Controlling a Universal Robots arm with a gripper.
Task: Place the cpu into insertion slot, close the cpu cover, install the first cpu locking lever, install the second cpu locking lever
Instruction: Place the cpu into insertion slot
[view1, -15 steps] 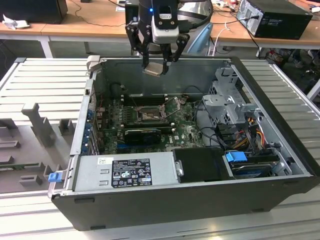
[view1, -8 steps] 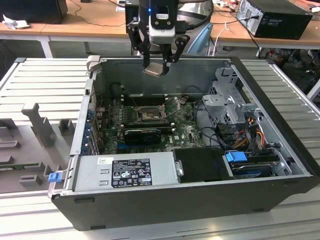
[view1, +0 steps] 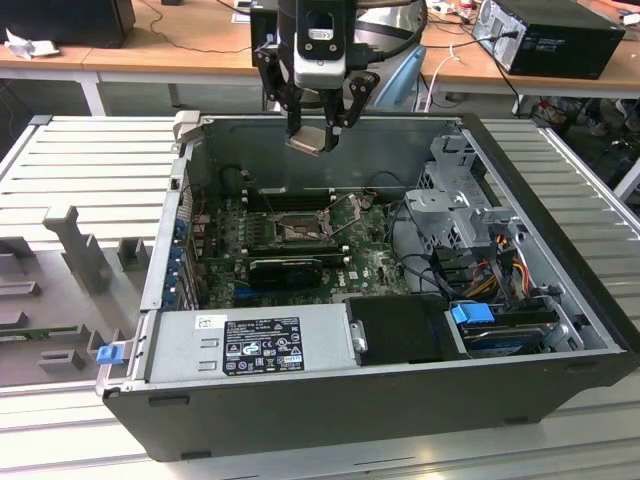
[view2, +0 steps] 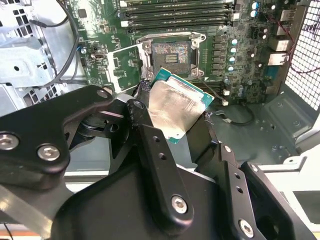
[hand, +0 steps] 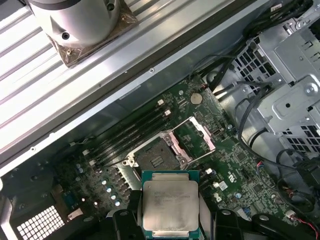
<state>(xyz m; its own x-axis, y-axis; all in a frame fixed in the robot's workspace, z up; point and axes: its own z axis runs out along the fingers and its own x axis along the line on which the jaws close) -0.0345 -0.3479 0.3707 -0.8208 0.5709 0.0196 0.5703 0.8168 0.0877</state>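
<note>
Cpu (view1: 306, 140) is gripped by the hand (view1: 315, 130), dark fingers pressed against two opposite edges of the chip. Silver-grey top is plain in both wrist views, with a green rim at the edge. In the exterior view the chip hangs tilted in the air over the far wall of the open computer case (view1: 400, 395), well above the motherboard (view1: 375, 265). Insertion slot (view1: 300, 229) lies uncovered amid the green board, its dark contact field exposed in the first wrist view. Cpu cover (hand: 194, 136) is swung open and stands just beside the slot. Long black memory slots (hand: 131, 131) run along another side of the slot. Grey power supply (view1: 250, 345) sits at the case's near edge. Case rests on a ribbed grey desk (view1: 560, 180).
</note>
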